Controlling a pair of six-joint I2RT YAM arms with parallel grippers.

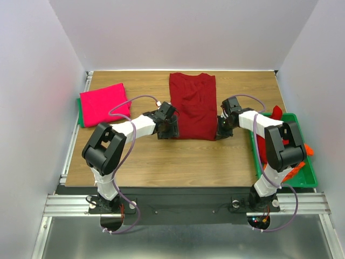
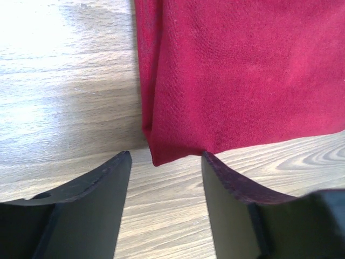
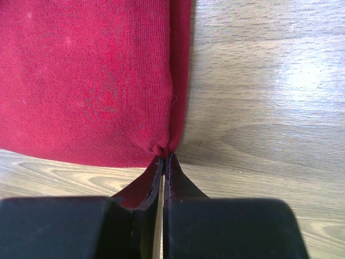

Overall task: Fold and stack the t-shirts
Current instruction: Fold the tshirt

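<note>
A dark red t-shirt (image 1: 193, 106) lies folded into a long strip in the middle of the table. My left gripper (image 1: 171, 128) stands open at its near left corner. In the left wrist view the corner (image 2: 161, 154) sits just beyond the gap between the fingers of the left gripper (image 2: 166, 156), untouched on the left side. My right gripper (image 1: 221, 132) is shut on the near right corner. The right wrist view shows the cloth (image 3: 91, 81) puckered at the tips of the right gripper (image 3: 164, 157). A folded pink-magenta t-shirt (image 1: 104, 103) lies at the far left.
A green tray (image 1: 308, 181) at the right edge holds red and orange cloth (image 1: 276, 113). A green edge (image 1: 79, 112) shows beside the pink shirt. Bare wooden tabletop (image 1: 178, 162) stretches between the arms and the dark red shirt. White walls close in three sides.
</note>
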